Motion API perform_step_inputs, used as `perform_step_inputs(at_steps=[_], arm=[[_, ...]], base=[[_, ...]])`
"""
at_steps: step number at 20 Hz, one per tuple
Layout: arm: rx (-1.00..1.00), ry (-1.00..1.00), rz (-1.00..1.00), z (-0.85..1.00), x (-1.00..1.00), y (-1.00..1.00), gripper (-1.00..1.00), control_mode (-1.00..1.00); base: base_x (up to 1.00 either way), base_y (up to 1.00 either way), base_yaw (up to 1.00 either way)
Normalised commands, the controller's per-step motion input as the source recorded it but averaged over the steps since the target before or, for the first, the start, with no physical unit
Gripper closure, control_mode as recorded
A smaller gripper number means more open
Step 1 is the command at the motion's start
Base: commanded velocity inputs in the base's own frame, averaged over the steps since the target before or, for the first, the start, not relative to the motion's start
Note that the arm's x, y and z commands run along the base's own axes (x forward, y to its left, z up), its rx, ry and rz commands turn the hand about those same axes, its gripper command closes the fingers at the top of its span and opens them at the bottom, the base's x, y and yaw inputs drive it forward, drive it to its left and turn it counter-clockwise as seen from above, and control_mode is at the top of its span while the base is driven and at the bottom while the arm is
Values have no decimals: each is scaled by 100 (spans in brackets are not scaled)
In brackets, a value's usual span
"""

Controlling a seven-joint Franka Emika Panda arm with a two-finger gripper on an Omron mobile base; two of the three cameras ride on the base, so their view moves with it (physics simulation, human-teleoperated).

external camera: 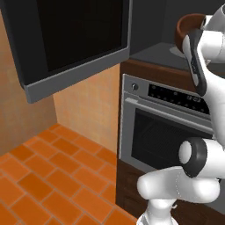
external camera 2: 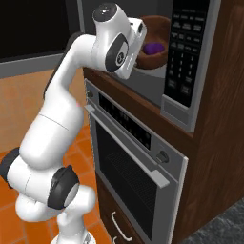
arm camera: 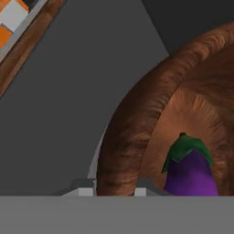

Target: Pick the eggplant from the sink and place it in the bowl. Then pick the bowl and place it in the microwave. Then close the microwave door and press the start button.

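while the arm reaches up into the microwave (external camera 2: 157,52) at the top centre of the right base view, the bowl (external camera 2: 153,42) sits inside the cavity w/ the eggplant (external camera 2: 153,48) showing purple in it. in the hand view the gripper (arm camera: 115,191) is at bottom centre, its two fingertips (arm camera: 85,191) straddling the bowl's brown rim, one outside, one inside; looks clamped on the rim, narrow gap. eggplant lies in the bowl at lower right of that view, green cap pointing up-frame, purple body cut by the bottom edge. grey microwave floor (arm camera: 68,105) fills the left half. in the left base view the microwave door (external camera: 70,41) hangs swung open at upper left, black glass w/ grey frame; bowl rim peeks at upper right behind the white arm. steel oven (external camera 2: 136,157) sits just below the microwave, ctrl panel (external camera 2: 183,52) to the right of the cavity. orange tile floor (external camera: 48,176) lower left.
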Motion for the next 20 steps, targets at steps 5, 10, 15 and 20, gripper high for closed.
perform_step_inputs(at_steps=[5, 10, 15, 20], arm=[[0, -1, 0, -2, 74, -46, 100, -100], [0, 0, 0, -35, 49, -28, 100, -100], [-4, 6, 0, -58, 28, -18, -100, -100], [-5, -3, 0, -47, 6, 0, -100, -100]], base=[[0, 0, 0], [0, 0, 0], [0, 0, 0], [0, 0, 0]])
